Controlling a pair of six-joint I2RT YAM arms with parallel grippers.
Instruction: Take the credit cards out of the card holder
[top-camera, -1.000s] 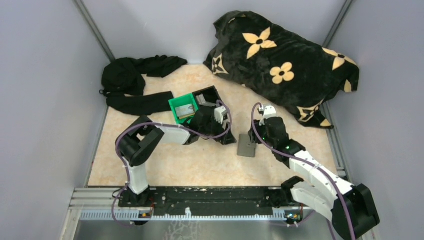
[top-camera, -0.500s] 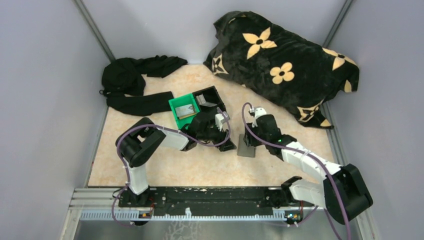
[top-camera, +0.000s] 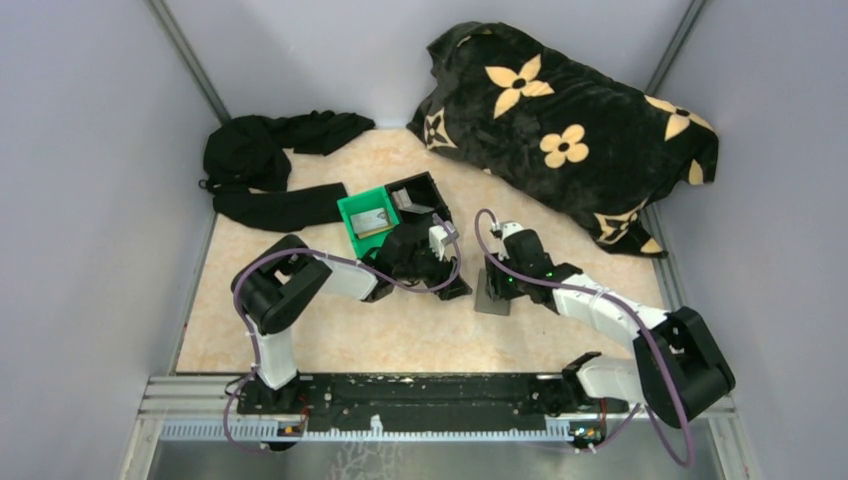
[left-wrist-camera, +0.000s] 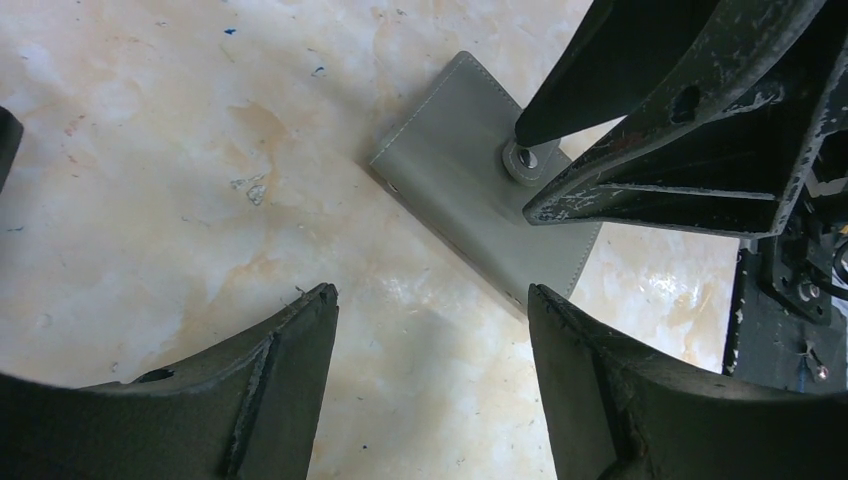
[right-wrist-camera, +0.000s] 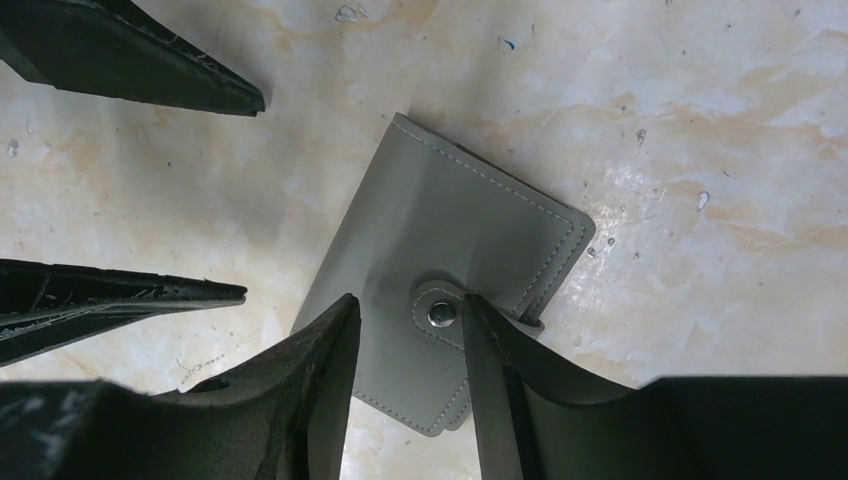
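Observation:
The card holder (top-camera: 492, 293) lies shut and flat on the table, grey with a snap tab; it also shows in the left wrist view (left-wrist-camera: 455, 185) and the right wrist view (right-wrist-camera: 440, 220). My right gripper (top-camera: 497, 281) is open and low over it, its fingers either side of the snap tab (right-wrist-camera: 408, 305). My left gripper (top-camera: 456, 286) is open over bare table just left of the holder (left-wrist-camera: 430, 295). No credit card shows at the holder.
A green bin (top-camera: 352, 211) with a flat greyish piece inside and a black bin (top-camera: 424, 185) stand behind the left gripper. Black clothing (top-camera: 265, 165) lies at the back left. A black flowered blanket (top-camera: 570, 130) fills the back right.
My right gripper has moved left and down onto the card holder. My left gripper has shifted slightly nearer the holder. The holder has not moved.

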